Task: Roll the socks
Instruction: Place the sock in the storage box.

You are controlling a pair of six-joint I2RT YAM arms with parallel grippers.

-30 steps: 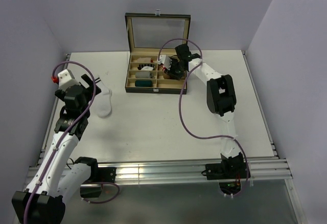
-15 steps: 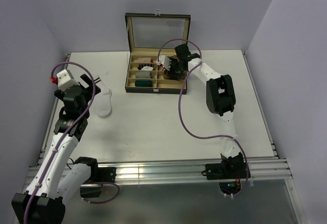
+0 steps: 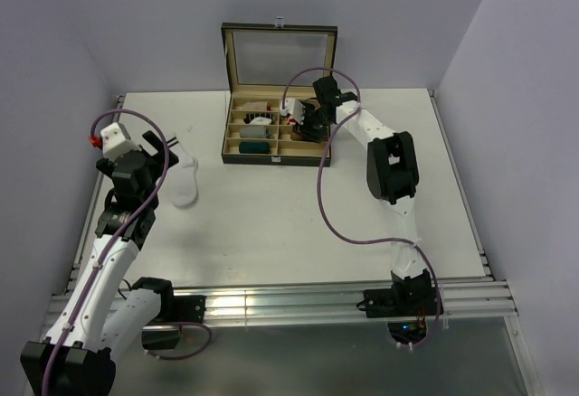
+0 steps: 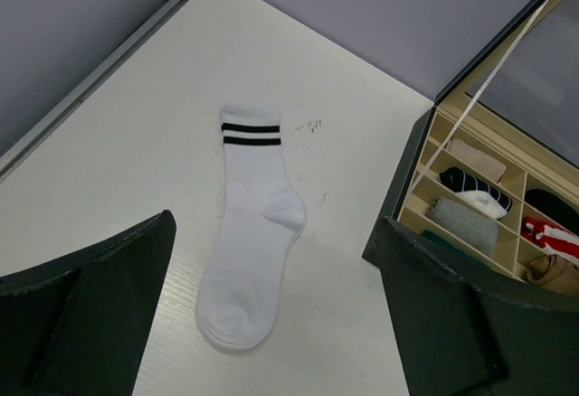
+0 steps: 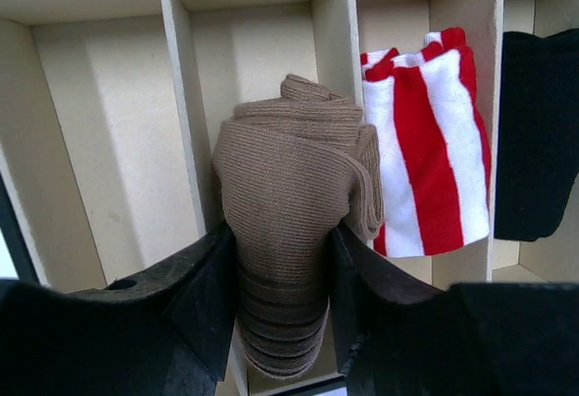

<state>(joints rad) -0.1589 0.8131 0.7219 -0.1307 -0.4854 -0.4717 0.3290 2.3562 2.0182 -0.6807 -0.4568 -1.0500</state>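
The rolled tan sock (image 5: 294, 188) is gripped between the two fingers of the right claw (image 5: 282, 310), at the centre of the right wrist view. It is down between the dividers of the open box (image 3: 276, 157), which is seen at the upper middle of the top view. Just to its right, the red-and-white striped sock (image 5: 425, 161) is tucked into a compartment, and a black bundle (image 5: 534, 134) is seen at the right edge. The white sock (image 4: 253, 260) with two dark cuff stripes is laid flat on the bench (image 4: 136, 143), left of the box and apart from it. The left claw (image 4: 276, 315) is held wide open above it, nothing being gripped.
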